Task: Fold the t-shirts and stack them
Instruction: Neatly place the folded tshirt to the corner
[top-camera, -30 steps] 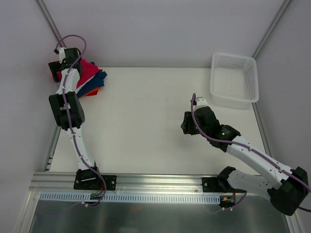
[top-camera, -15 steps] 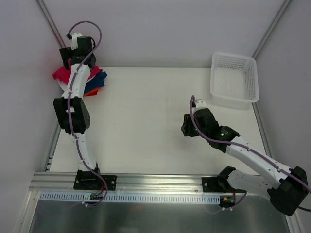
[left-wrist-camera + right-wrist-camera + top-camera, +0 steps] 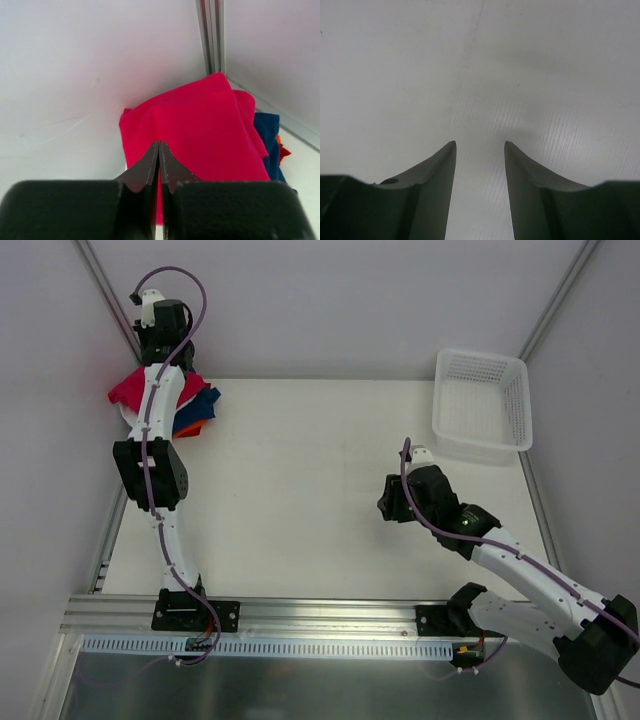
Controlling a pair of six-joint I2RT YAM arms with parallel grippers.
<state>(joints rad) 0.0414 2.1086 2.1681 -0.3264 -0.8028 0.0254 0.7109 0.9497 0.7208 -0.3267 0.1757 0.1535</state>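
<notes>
The t-shirts lie stacked at the table's back left corner. A crimson-red shirt (image 3: 130, 390) (image 3: 200, 130) is on top, and dark blue (image 3: 206, 400) (image 3: 267, 135) and orange (image 3: 190, 426) cloth stick out on the right beneath it. My left gripper (image 3: 160, 322) (image 3: 158, 143) hangs above the stack near the back wall. It is shut with nothing between its fingers, and the red cloth lies well below its tips. My right gripper (image 3: 386, 504) (image 3: 480, 144) is open over bare table at centre right, holding nothing.
A white plastic lattice basket (image 3: 482, 360) stands at the back right corner. Metal frame posts (image 3: 212, 35) run up the corners beside the stack. The white tabletop (image 3: 300, 490) stretches between the two arms.
My left gripper has lifted off the stack toward the back wall and gone from open to shut, leaving the red shirt on top. The right arm shifted slightly.
</notes>
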